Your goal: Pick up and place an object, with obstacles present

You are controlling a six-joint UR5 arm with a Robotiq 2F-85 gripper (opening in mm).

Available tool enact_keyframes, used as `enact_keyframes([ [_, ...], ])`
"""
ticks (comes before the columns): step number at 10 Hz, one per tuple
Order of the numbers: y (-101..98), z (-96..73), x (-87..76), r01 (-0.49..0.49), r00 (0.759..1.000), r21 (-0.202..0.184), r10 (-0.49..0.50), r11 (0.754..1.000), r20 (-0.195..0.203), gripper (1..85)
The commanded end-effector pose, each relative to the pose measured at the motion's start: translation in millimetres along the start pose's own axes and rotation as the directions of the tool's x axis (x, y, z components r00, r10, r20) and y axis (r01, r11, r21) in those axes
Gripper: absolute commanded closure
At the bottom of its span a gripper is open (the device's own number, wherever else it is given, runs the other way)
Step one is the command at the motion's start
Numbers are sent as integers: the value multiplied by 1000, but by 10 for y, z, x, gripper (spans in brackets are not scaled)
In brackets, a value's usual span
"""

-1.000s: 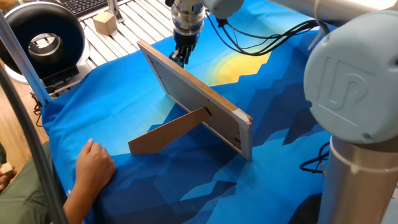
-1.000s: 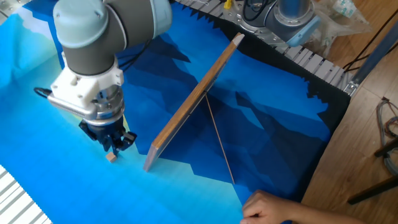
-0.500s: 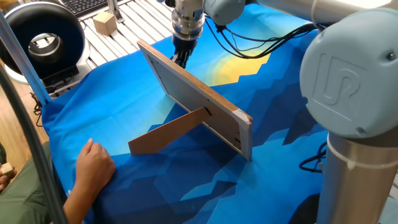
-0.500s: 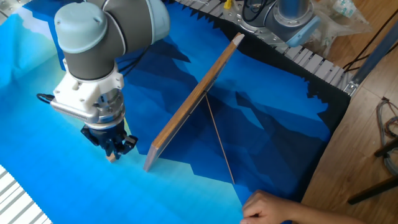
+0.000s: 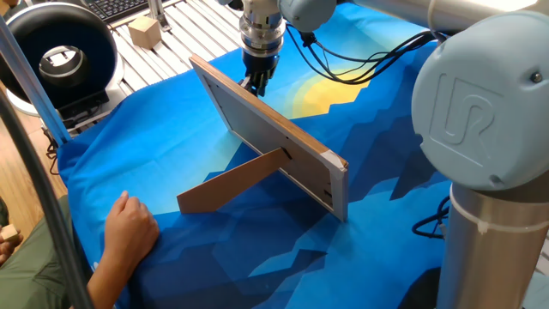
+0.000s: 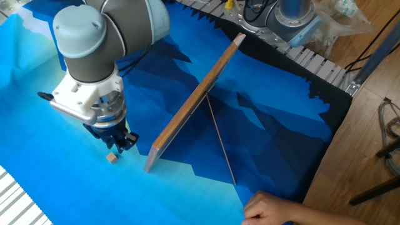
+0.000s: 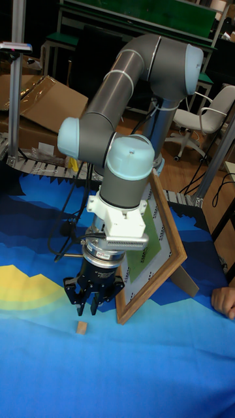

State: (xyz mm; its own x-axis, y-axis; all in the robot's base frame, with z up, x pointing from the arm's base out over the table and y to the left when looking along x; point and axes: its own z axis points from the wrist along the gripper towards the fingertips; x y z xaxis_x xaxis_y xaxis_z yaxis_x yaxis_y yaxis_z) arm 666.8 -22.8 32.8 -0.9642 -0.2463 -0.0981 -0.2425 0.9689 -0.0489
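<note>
My black two-finger gripper, fingers close together and empty, hangs just above the small tan wooden block on the blue patterned cloth beside the wood-edged, strut-propped board, which hides the block in one fixed view; no legible writing.

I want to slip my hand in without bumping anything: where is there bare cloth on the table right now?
Bare blue cloth lies open behind the board, beyond its brown strut, up to the table edge. It is crowded at the board's near end, where the gripper hangs just above the small wooden block. A person's hand already rests near the strut's foot.
</note>
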Motion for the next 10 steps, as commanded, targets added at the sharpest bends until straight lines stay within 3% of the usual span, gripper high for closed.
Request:
enact_keyframes([
  [1,-101,145,-58,-40,999,17,40,999,-18,530],
  [4,-26,217,-150,-4,1000,-18,4,1000,-3,490],
  [10,-33,263,-178,29,1000,-21,-29,999,-2,477],
])
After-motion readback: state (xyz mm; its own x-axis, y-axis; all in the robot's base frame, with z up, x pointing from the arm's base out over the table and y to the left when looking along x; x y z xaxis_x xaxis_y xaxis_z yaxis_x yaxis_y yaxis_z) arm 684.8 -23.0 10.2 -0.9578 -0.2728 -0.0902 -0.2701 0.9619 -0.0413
